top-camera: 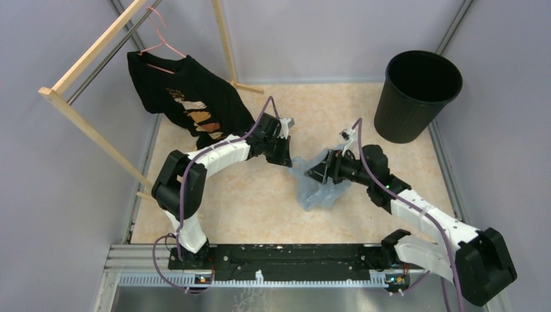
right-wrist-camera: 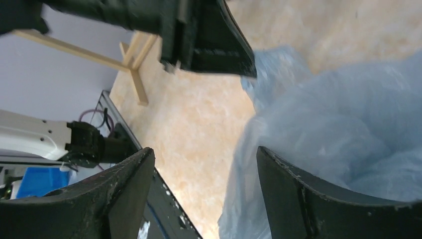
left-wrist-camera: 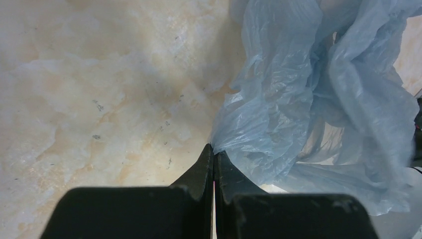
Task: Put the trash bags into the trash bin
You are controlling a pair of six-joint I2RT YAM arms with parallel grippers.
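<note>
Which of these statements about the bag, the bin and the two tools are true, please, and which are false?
1. The trash bag is inside the trash bin. False: it lies out on the table, between the two tools.
2. The left tool is closed, pinching the bag's edge. True.
3. The right tool is clamped shut. False: its fingers stand apart, with the bag beside one of them.
4. A black T-shirt hangs on a pink hanger from the wooden rack. True.
5. The trash bin lies tipped on its side. False: it stands upright.
</note>
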